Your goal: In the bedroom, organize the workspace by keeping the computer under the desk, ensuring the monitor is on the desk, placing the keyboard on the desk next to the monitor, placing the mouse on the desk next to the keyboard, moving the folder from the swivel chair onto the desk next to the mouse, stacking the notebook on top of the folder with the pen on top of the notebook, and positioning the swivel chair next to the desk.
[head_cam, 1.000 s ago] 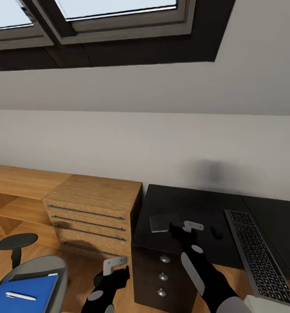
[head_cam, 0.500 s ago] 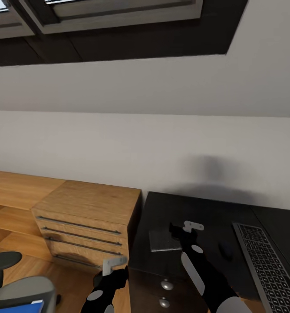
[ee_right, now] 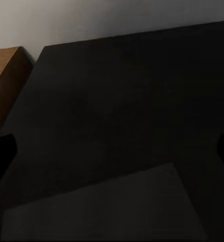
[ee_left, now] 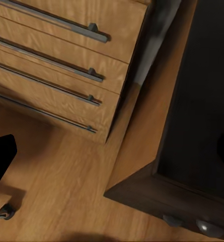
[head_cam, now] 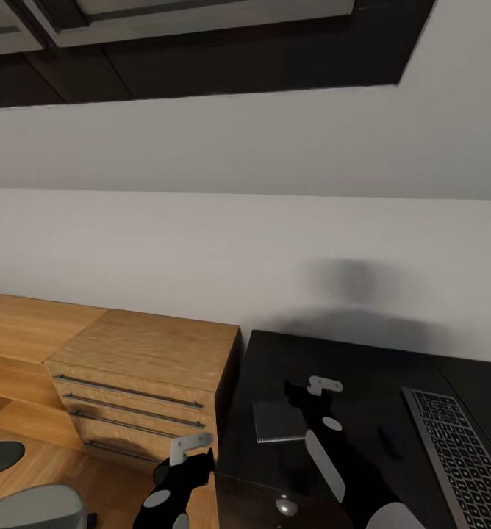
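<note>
The notebook (head_cam: 278, 421) lay flat on the black cabinet desk (head_cam: 348, 360), just beside the right gripper (head_cam: 313, 387), whose opening could not be judged. The mouse (head_cam: 392, 439) and keyboard (head_cam: 462, 455) lay further right. The left gripper (head_cam: 188, 448), likewise unreadable, hung before the wooden drawer unit (head_cam: 139, 371), all drawers closed

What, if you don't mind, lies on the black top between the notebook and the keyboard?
In the head view, the right gripper and forearm cross that stretch, and the mouse lies nearer the keyboard than the notebook.
</note>
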